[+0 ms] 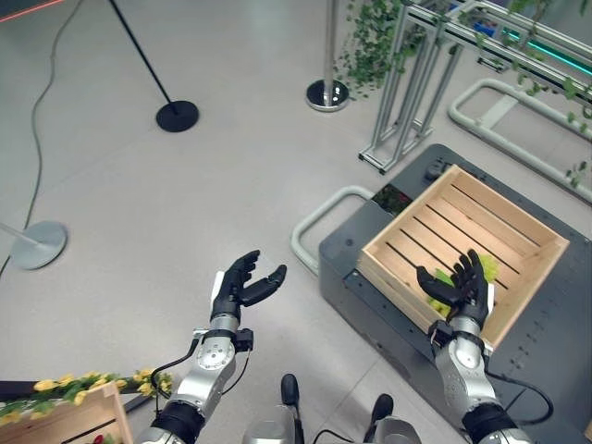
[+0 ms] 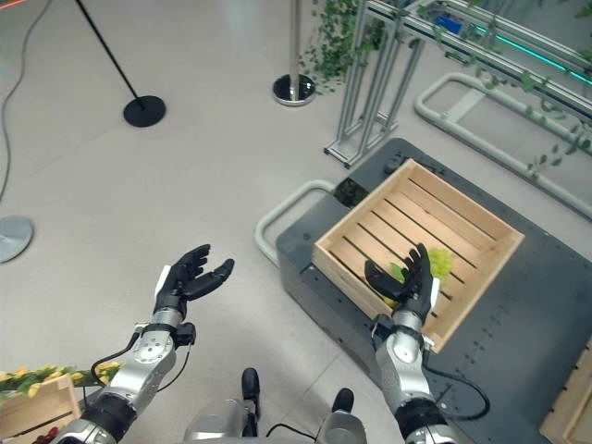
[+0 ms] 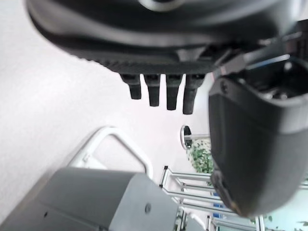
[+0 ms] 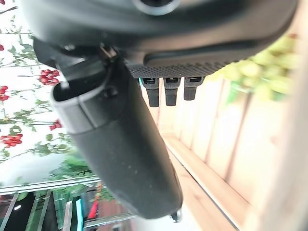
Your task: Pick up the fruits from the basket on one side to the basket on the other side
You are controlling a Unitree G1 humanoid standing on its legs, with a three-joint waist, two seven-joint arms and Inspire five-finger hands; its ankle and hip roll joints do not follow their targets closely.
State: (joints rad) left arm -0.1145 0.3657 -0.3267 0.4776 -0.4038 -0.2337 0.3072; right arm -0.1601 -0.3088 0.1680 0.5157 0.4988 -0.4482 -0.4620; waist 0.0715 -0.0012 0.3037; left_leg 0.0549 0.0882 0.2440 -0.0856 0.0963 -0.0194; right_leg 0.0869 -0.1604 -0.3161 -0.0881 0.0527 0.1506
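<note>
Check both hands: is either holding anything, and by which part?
Nothing is held. The left hand is open over the floor; the right hand is open above the green grapes in the crate.

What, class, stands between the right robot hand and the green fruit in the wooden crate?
Nothing visible. The right robot hand hangs open over the wooden crate, with the green fruit lying on the slats just beyond its fingers, and no other object lies between them.

Silver-grey jointed forearms with round wrist housings, dark left robot hand [image 1: 242, 285], dark right robot hand [image 1: 460, 287], ribbed palm pads
</note>
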